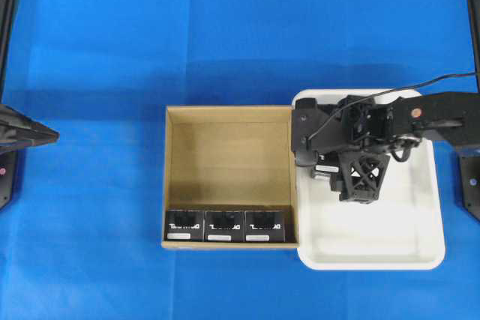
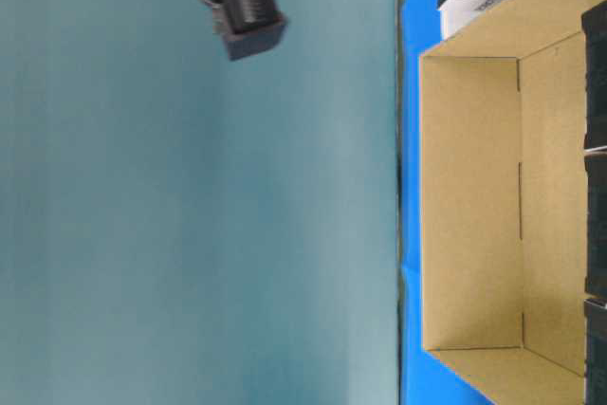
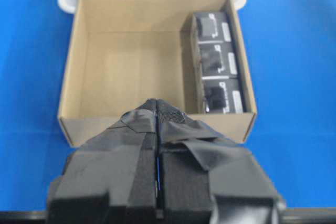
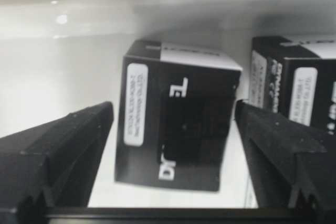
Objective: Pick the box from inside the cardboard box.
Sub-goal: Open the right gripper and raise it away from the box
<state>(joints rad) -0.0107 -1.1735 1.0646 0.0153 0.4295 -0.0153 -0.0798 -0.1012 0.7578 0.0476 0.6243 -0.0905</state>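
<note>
Right pincer [image 4: 173, 129]: jaws spread wide over the white tray [image 1: 390, 249], clear of the black box [image 4: 176, 116] between them
Left pincer [image 3: 157, 111]: jaws pressed together, holding nothing, off the cardboard box's near wall
Cardboard box [image 1: 229, 129]: on the blue worktop [image 1: 90, 110], touching the tray
Boxes inside: three black cartons [image 1: 225, 226] in one row along one wall
Tray contents: released box standing, a second carton [image 4: 299, 80] just beside

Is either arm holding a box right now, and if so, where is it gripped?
Nothing is held. The right gripper has its jaws spread clear of both sides of the box in the white tray. The left gripper is shut and empty.
</note>
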